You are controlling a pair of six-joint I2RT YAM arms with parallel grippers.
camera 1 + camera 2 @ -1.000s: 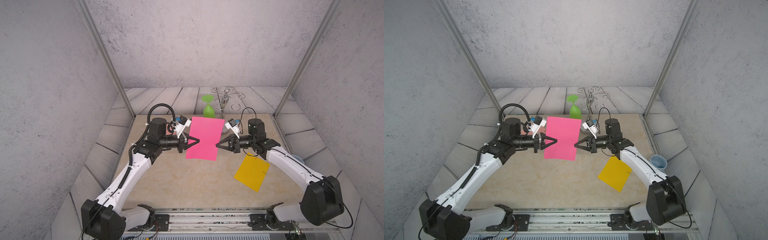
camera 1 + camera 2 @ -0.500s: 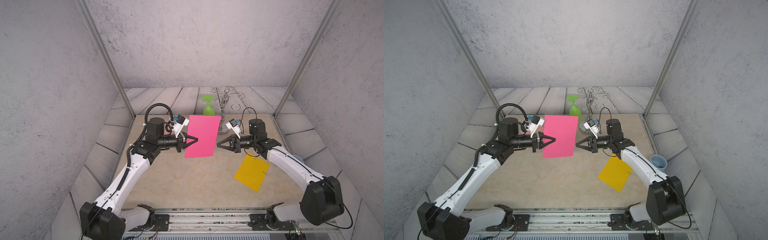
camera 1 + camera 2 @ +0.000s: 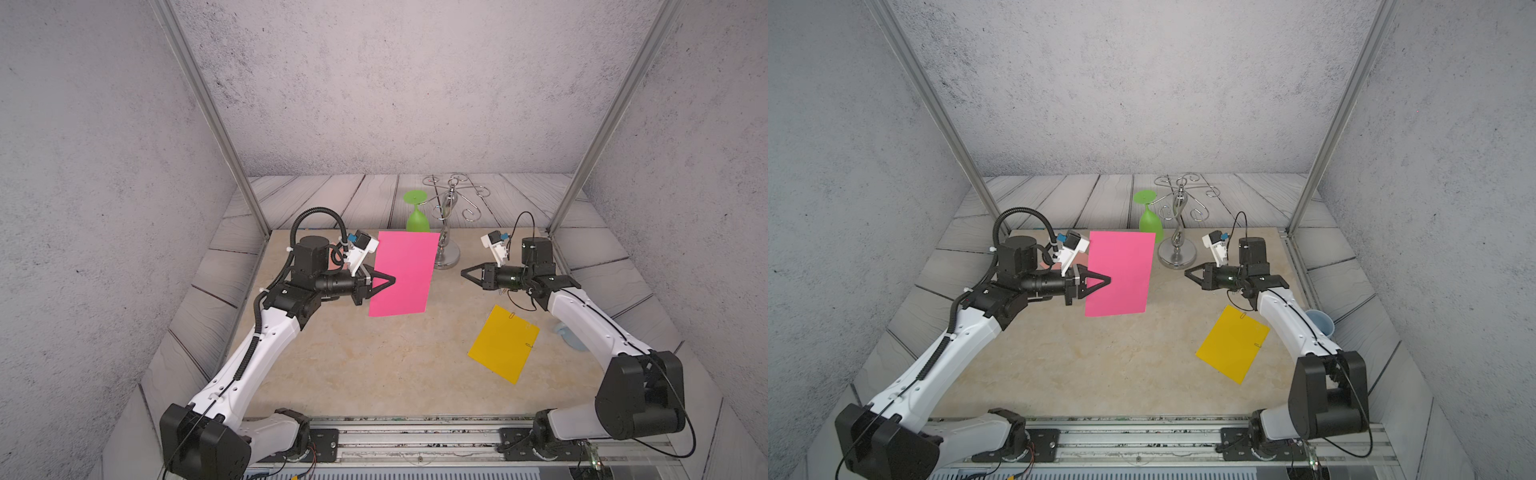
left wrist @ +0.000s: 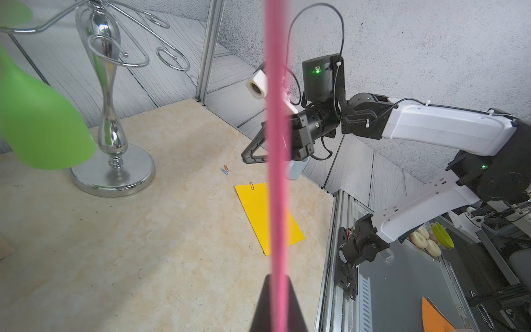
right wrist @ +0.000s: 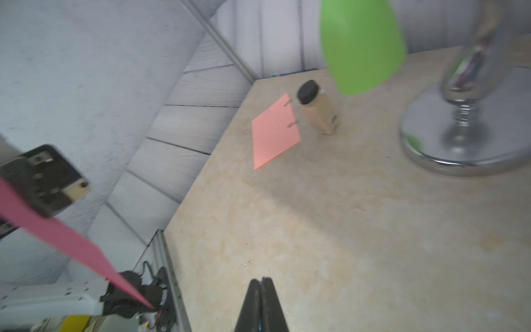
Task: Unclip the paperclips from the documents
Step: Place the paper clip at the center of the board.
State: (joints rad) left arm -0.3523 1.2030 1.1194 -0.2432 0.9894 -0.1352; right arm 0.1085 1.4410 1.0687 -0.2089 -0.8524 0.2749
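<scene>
- Left gripper (image 3: pixel 390 280), centre frame in both top views, is reaching level and pinching the magenta document (image 3: pixel 405 274) upright above the table (image 3: pixel 374 365).
- Right gripper (image 3: pixel 464 272), centre right, is pressing its jaws together. A bluish sliver is showing between them, too small to name.
- Yellow document (image 3: pixel 503 345), lower right, is lying flat and carrying paperclips (image 3: pixel 512 316).
- Salmon document (image 5: pixel 274 132) is hiding mostly behind the left arm in both top views.
- Blue cup (image 3: pixel 1320 322) is sitting half hidden; its contents cannot be told.
</scene>
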